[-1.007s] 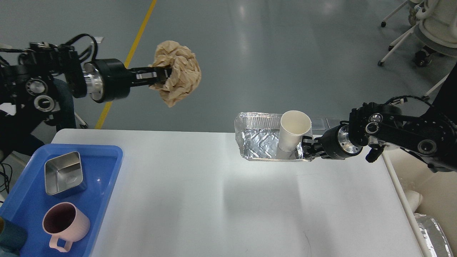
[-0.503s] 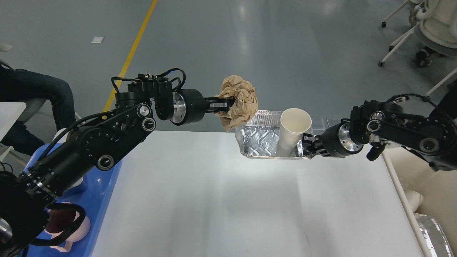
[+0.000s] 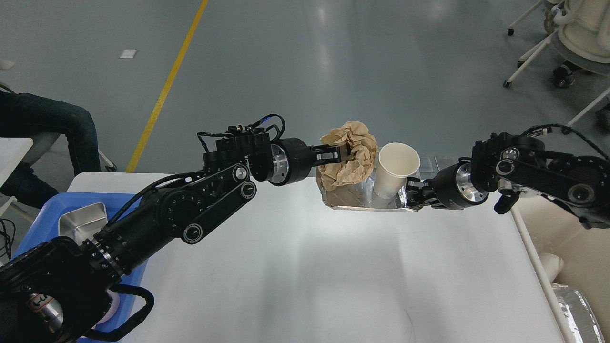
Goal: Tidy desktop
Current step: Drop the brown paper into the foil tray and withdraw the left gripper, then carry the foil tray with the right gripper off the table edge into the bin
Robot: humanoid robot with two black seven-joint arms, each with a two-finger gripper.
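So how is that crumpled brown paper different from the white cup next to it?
The crumpled brown paper is a rough, shapeless wad; the white paper cup is smooth with a round open mouth. The paper is pinched in the left hand and hangs over the foil tray; the cup stands inside that tray, free of either hand, while the right hand holds the tray's edge. Both are light paper throwaways at the same tray.

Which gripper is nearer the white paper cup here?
Right. The right gripper clamps the foil tray rim just beside the white paper cup; the left gripper, holding the crumpled brown paper, sits farther left.
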